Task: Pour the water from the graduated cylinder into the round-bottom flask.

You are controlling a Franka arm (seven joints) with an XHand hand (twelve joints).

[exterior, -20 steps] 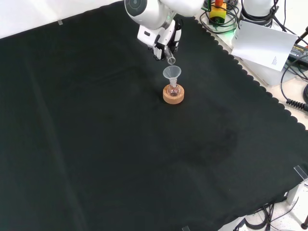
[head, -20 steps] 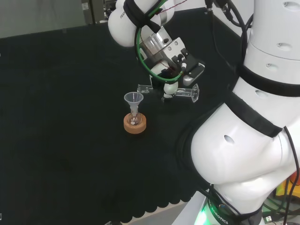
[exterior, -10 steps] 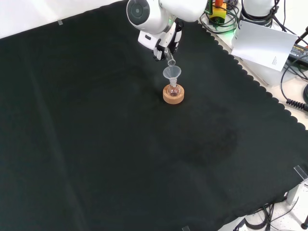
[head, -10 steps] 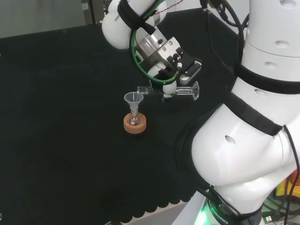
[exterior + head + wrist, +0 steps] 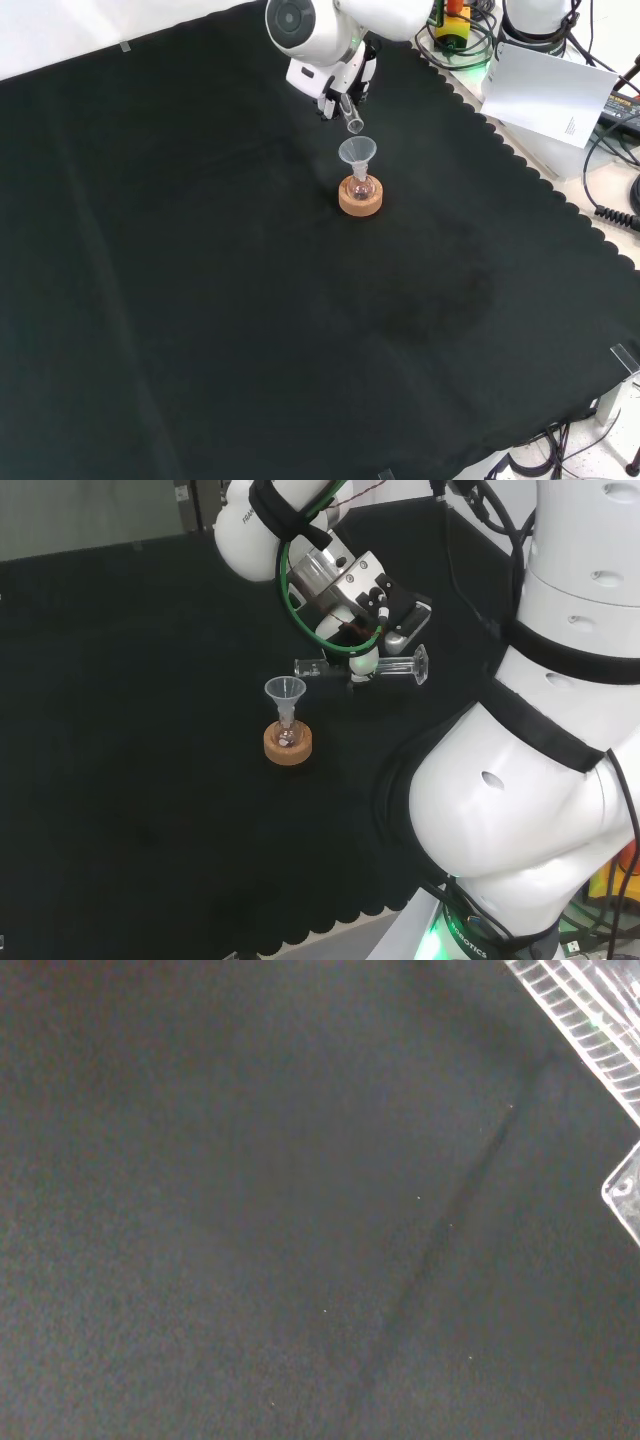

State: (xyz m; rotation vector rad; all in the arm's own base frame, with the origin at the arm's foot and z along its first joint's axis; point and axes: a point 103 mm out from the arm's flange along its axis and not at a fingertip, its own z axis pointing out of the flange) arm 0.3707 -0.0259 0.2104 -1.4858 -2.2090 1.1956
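The fingers (image 5: pixel 364 664) of the black and white hand (image 5: pixel 352 630) are curled around the clear glass graduated cylinder (image 5: pixel 362 667), held almost horizontal above the tabletop (image 5: pixel 150 730), its mouth near the clear funnel (image 5: pixel 285 691) in the small round-bottom flask (image 5: pixel 288 736) on a cork ring (image 5: pixel 287 747).

The hand (image 5: pixel 335 88) tilts the graduated cylinder (image 5: pixel 351 116) above the funnel (image 5: pixel 357 152) in the round-bottom flask (image 5: pixel 360 187).

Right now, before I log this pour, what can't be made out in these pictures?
- Water: none discernible in the cylinder, clear glass, in the head view.
- Hand: its fingers are hidden behind the wrist, head and front views.
- Flask: too small for its level, front view.
- Cylinder: cut off by the wrist view's edge.
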